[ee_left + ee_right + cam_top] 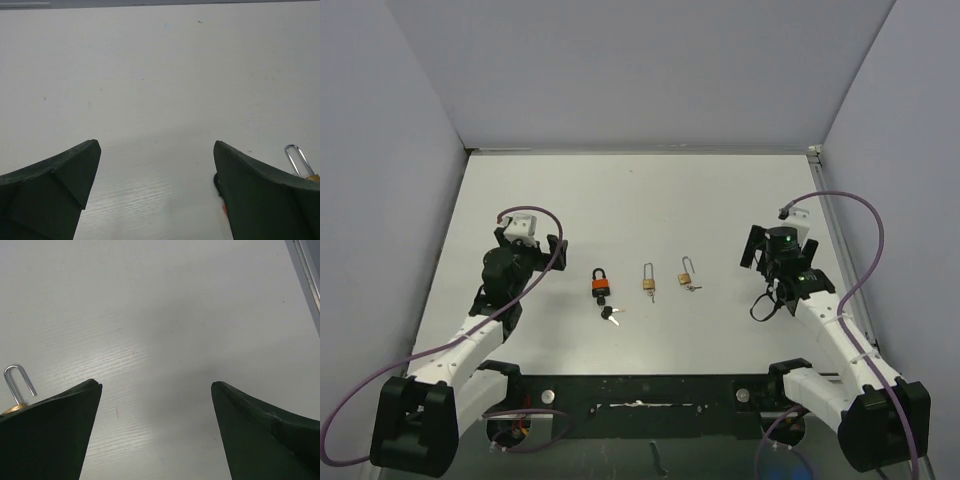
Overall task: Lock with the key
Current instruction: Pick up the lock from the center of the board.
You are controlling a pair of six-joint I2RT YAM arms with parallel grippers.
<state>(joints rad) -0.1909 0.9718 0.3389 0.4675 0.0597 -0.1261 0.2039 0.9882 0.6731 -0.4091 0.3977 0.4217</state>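
Note:
Three padlocks lie in a row on the white table. The left one is orange and black point(601, 284) with small keys point(610, 314) just below it. The middle brass padlock point(648, 281) has a tall closed shackle. The right brass padlock point(688, 274) has a small key point(694, 288) beside it. My left gripper point(532, 245) is open and empty, left of the orange padlock. My right gripper point(767, 243) is open and empty, right of the brass padlocks. A shackle point(298, 159) shows by the right finger in the left wrist view. Another shackle point(19, 383) shows in the right wrist view.
Grey walls enclose the table on three sides. A metal rail point(827, 215) runs along the table's right edge, also in the right wrist view point(306, 275). A black frame point(640, 395) with both arm bases lies at the near edge.

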